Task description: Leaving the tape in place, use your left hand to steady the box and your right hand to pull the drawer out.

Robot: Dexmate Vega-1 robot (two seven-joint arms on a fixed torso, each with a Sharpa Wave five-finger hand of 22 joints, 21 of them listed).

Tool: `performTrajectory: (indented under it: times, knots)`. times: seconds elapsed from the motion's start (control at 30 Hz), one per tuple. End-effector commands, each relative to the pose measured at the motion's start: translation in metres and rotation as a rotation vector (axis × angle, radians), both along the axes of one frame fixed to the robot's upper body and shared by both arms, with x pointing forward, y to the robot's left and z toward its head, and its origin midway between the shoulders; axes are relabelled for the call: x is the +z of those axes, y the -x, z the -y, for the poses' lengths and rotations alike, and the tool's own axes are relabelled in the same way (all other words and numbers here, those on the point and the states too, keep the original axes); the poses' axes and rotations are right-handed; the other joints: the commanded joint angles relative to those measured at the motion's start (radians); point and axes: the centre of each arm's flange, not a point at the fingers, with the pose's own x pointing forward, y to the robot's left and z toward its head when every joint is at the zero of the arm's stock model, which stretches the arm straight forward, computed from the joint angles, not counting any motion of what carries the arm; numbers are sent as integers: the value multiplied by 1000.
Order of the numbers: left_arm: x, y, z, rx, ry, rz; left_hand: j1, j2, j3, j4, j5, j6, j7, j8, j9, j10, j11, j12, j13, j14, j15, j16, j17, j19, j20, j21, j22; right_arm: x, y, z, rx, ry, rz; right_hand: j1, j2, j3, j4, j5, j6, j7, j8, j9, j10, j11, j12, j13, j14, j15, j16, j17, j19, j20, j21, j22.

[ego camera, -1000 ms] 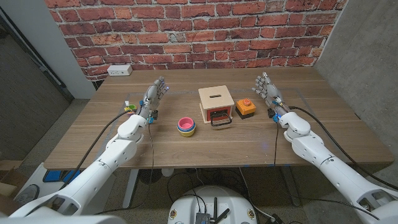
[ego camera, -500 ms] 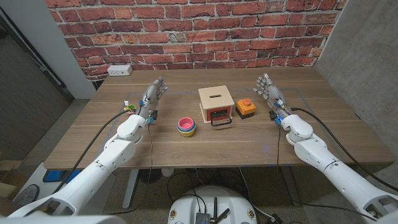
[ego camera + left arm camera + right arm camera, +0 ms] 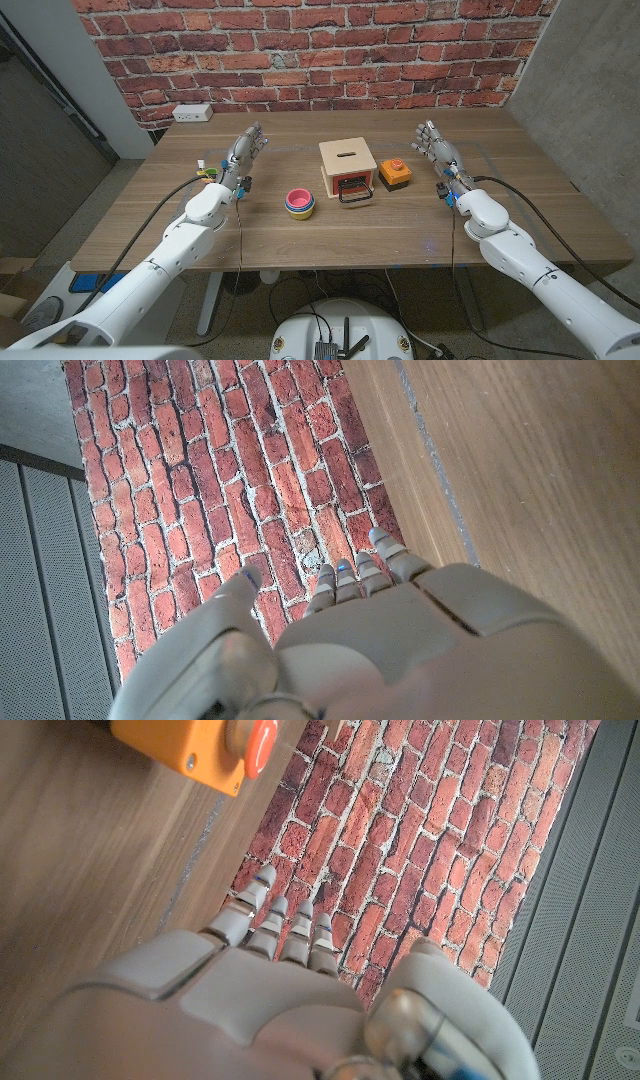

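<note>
Drawer [image 3: 351, 186] sits closed in the front face of the wooden box [image 3: 346, 160], its dark loop handle [image 3: 352, 197] lying out on the bench [image 3: 400, 225] toward the robot, which suits a pull from the near side. No tape can be made out at this size. The box stands mid-bench, with an orange button unit [image 3: 394, 173] just beside it on the robot's right and a stack of coloured cups [image 3: 299, 203] near its left front corner.

Both hands are well apart from the box, so neither step has begun. The left hand [image 3: 243, 155] hovers over the bench on the far side of the cups, fingers spread and holding nothing; the left wrist view shows its fingertips [image 3: 385, 542] pointing toward the brick wall [image 3: 300, 50]. The right hand [image 3: 437, 150] hovers beyond the button unit, likewise spread and empty, with that unit [image 3: 200, 750] showing past its knuckles.

Judging by this, the left hand must move to the right to press on the box top, and the right must skirt the button unit to hook the handle. Some small coloured bits [image 3: 207, 172] lie near the left forearm.
</note>
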Motion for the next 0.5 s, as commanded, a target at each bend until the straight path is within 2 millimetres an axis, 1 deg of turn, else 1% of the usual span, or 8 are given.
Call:
performTrajectory:
  times: [0.03, 0.37, 0.43, 0.5]
  knots:
    - [8, 8, -5, 14, -41, 4, 7, 16, 8, -3, 6, 8, -3, 6, 4, 7, 5, 5, 3, 10, 4, 4, 2, 10, -43, 4, 2, -2, 23, -5, -53, 58, 39, 4, 3, 5, -1, 3, 9, -1, 6, 3, 11, -2, 4, 1, 9, -6, 4, -2, -1, -4, 7, 4]
    - [21, 13, -9, 22, -95, 18, 9, 17, 16, -12, 6, 13, -3, 5, 4, 10, 5, 4, 3, 12, 6, 2, 2, 10, -43, 3, 2, -5, 41, -11, -93, 108, 65, 7, 1, 10, -7, 3, 8, -6, 4, 3, 11, -5, 3, 1, 11, -9, 5, -9, -1, -6, 8, 4]
    - [23, 14, -9, 24, -106, 20, 10, 17, 19, -14, 5, 14, -3, 5, 4, 11, 2, 4, 3, 13, 6, 2, 2, 10, -43, 3, 2, -6, 44, -13, -98, 109, 73, 10, 1, 14, -12, 3, 11, -12, 5, 3, 19, -5, 6, 0, 22, -28, 9, -14, -5, -7, 7, 4]
    - [26, 15, -8, 26, -120, 23, 10, 17, 21, -16, 5, 15, -2, 5, 4, 11, 4, 4, 3, 14, 6, 2, 2, 10, -43, 3, 2, -6, 47, -15, -102, 114, 79, 11, 0, 16, -14, 2, 14, -16, 6, 3, 25, -6, 8, 0, 28, -32, 11, -17, -6, -7, 7, 4]
